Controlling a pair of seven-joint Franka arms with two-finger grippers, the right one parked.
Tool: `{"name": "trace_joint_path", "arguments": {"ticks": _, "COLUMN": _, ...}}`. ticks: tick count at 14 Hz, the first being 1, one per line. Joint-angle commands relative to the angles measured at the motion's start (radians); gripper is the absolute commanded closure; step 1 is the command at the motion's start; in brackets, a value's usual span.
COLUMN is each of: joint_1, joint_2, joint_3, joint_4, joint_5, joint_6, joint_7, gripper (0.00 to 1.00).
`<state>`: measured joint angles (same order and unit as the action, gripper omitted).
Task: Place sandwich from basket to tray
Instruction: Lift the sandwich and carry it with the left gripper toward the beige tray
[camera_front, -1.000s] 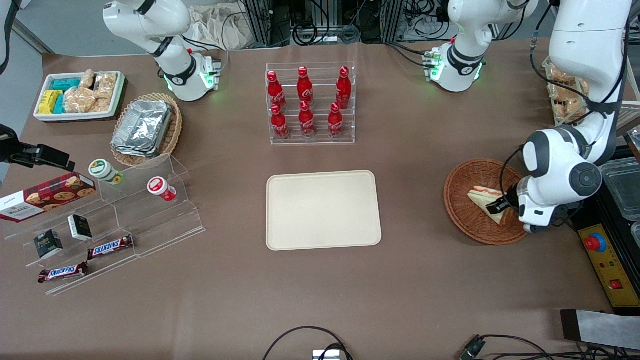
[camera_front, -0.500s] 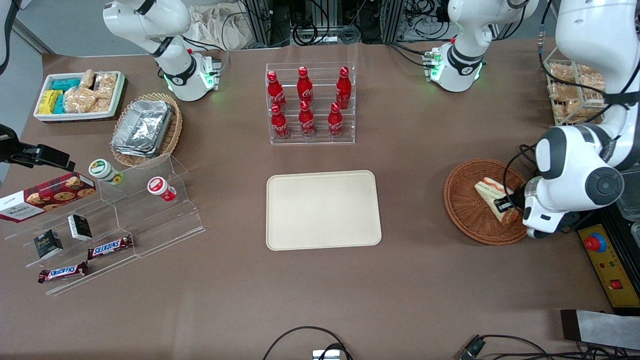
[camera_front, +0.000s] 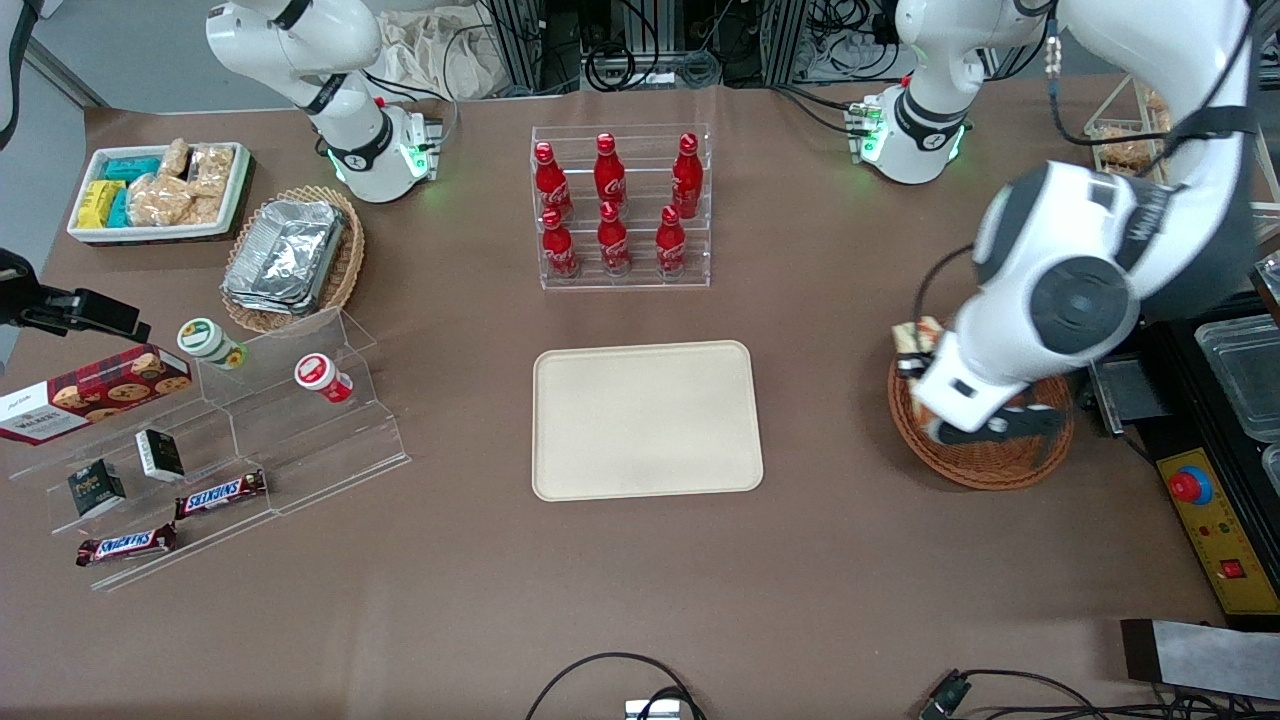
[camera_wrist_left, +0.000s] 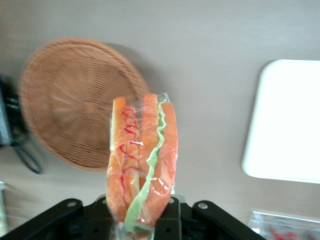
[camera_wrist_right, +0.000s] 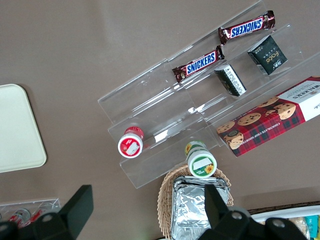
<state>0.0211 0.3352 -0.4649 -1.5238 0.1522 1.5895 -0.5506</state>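
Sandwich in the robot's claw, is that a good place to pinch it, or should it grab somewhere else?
Probably a good place. The gripper pinches the sandwich at one end across its flat bread faces, so the filling edge and wrap stand free above the basket. Squeezing bread faces looks firmer than pressing the soft striped edge. For the tray, keep that hold.

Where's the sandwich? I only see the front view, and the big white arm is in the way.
Observer: The wrist camera shows it: the sandwich is pinched at one end between the jaws of the left gripper.
Operator: Is it out of the basket?
Observer: Yes, the gripper holds it in the air above the basket's edge; nothing shows inside the basket.
Operator: What's inside it?
Observer: Orange layers and a green leafy strip, in clear wrap.
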Motion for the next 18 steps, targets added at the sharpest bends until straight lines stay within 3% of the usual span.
{"name": "trace_joint_path", "arguments": {"ticks": 1, "joint_1": 0.007, "joint_2": 0.068, "joint_3": -0.107, "joint_4": 0.065, "joint_5": -0.032, "joint_6": -0.017, "joint_7": -0.127, "gripper": 1.0}}
{"name": "trace_joint_path", "arguments": {"ticks": 5, "joint_1": -0.016, "joint_2": 0.174, "joint_3": -0.17, "joint_4": 0.05, "joint_5": -0.025, "joint_6": 0.139, "joint_7": -0.216, "gripper": 1.0}}
{"name": "trace_joint_path", "arguments": {"ticks": 8, "joint_1": -0.133, "joint_2": 0.27, "joint_3": -0.159, "joint_4": 0.04, "joint_5": 0.105, "joint_6": 0.24, "joint_7": -0.285, "gripper": 1.0}}
{"name": "trace_joint_path", "arguments": {"ticks": 10, "joint_1": -0.142, "joint_2": 0.324, "joint_3": -0.159, "joint_4": 0.018, "joint_5": 0.17, "joint_6": 0.303, "joint_7": -0.299, "gripper": 1.0}}
{"name": "trace_joint_path", "arguments": {"ticks": 18, "joint_1": -0.142, "joint_2": 0.387, "joint_3": -0.115, "joint_4": -0.081, "joint_5": 0.179, "joint_6": 0.552, "joint_7": -0.299, "gripper": 1.0}}
